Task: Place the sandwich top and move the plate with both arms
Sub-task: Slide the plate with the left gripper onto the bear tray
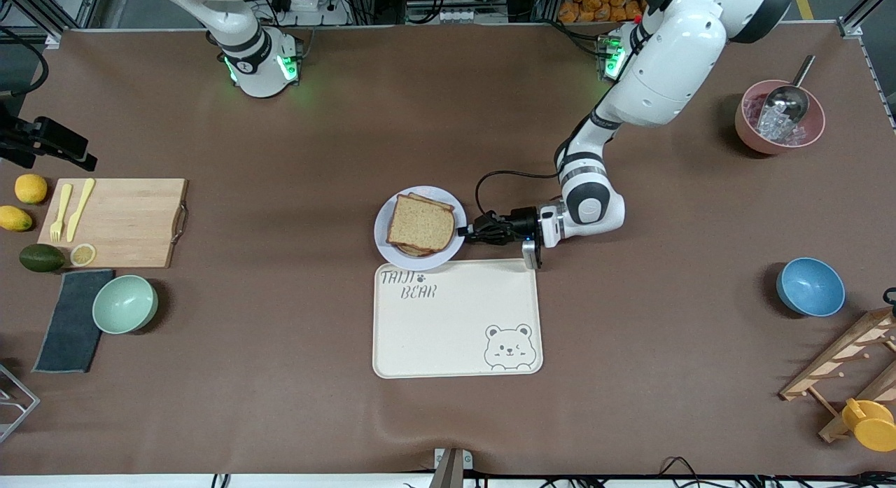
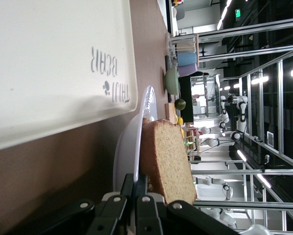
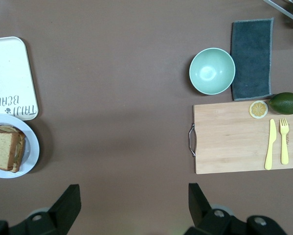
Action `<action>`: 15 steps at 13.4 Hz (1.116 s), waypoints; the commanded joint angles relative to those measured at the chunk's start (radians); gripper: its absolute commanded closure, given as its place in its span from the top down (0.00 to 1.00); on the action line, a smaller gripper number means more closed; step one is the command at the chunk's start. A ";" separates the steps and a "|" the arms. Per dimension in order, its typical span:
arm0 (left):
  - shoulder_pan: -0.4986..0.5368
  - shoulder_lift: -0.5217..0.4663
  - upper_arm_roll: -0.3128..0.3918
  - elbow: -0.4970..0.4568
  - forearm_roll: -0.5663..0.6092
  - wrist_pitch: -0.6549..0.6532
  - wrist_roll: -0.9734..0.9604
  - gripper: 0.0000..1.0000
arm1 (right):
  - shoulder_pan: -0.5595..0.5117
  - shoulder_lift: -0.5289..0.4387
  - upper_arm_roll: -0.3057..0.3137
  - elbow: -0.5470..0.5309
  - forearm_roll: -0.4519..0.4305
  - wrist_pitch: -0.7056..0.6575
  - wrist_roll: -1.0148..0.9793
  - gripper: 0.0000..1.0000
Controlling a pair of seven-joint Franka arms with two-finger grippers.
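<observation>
Glossy smooth plate point(image 1: 383, 229), porous rough sandwich top point(image 1: 421, 223), matt cream tray point(image 1: 455, 327), grained wooden cutting board point(image 1: 119, 222)

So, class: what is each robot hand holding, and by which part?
The left hand pinches the plate by its rim. The right hand holds nothing, open above the table.

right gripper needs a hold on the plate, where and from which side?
Grip the plate's bare rim toward the right arm's end of the table. The sandwich top covers the middle, the left gripper is shut on the rim nearest its arm, and the tray crowds the camera-side edge. The open right gripper probably fits, coming in low.
</observation>
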 commanded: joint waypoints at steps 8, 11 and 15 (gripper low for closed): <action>0.158 -0.104 -0.123 -0.037 -0.034 0.004 -0.012 0.00 | -0.016 -0.013 0.016 -0.017 -0.012 0.011 0.014 0.96; 0.175 -0.132 -0.117 -0.030 -0.034 0.004 -0.061 0.00 | -0.016 -0.013 0.016 -0.019 -0.012 0.011 0.014 0.96; 0.210 -0.130 -0.109 0.009 -0.032 0.016 -0.128 0.00 | -0.016 -0.011 0.016 -0.019 -0.013 0.013 0.014 0.96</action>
